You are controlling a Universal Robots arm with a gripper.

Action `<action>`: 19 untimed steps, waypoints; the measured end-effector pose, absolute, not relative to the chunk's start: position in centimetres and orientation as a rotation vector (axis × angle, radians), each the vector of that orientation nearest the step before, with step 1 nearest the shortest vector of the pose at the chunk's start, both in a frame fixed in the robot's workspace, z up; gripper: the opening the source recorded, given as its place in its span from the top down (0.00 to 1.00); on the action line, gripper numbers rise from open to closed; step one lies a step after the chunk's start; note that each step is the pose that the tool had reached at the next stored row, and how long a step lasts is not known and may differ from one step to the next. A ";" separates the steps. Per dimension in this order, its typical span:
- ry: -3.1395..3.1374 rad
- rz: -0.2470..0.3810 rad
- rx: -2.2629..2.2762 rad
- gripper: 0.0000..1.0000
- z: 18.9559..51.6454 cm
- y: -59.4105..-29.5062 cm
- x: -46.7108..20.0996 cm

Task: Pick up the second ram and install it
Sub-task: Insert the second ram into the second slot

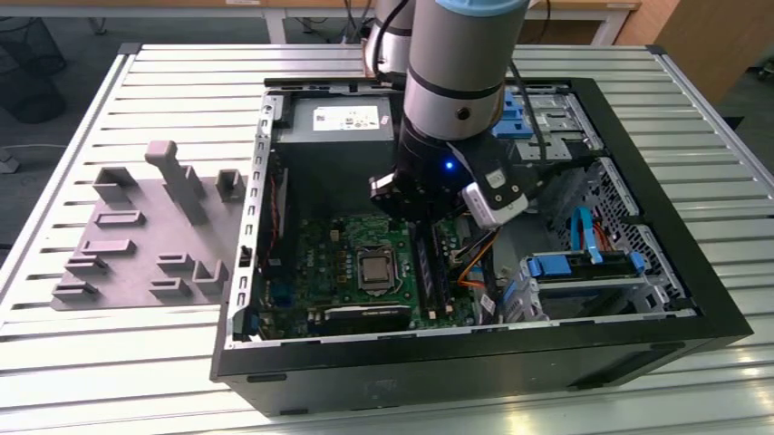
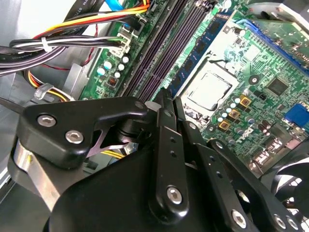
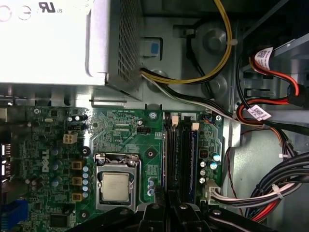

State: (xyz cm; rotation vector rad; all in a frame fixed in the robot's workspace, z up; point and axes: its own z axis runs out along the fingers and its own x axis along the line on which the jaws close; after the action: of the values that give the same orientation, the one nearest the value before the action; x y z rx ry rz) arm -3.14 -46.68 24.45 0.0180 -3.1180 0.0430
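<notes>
I have the end effector [image 2: 170,99] down inside the computer case [image 1: 677,299], low over the bank of memory slots [image 2: 159,53]. Its jaws are drawn narrow, almost together. In the second wrist view I can see no stick pinched between them, and I cannot tell whether the tips touch anything.

The second ram [image 2: 200,48], as I read it, stands on edge in the slot on the processor [image 2: 208,91] side of the bank. It runs straight away from the fingertips, with its near end just at them. So I judge this to be the seating stage, not the pick.

To do it well I would keep the tips square over the top edge of the stick. I would press straight down along the slot's line and watch that the board does not lean toward the neighbouring slots. The cable bundle [image 2: 58,46] lies off to one side of the end effector, and I would keep the wrist clear of it.

The stick is thin and long, about a slot's length. Its board is dark bluish-green and carries a row of black chips.
</notes>
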 end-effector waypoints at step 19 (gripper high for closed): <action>-3.118 0.043 0.014 0.86 23.4 -46.7 -3.0</action>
State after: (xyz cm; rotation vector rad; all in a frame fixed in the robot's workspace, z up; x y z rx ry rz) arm -3.04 -46.68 23.45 0.0139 -3.1179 0.0426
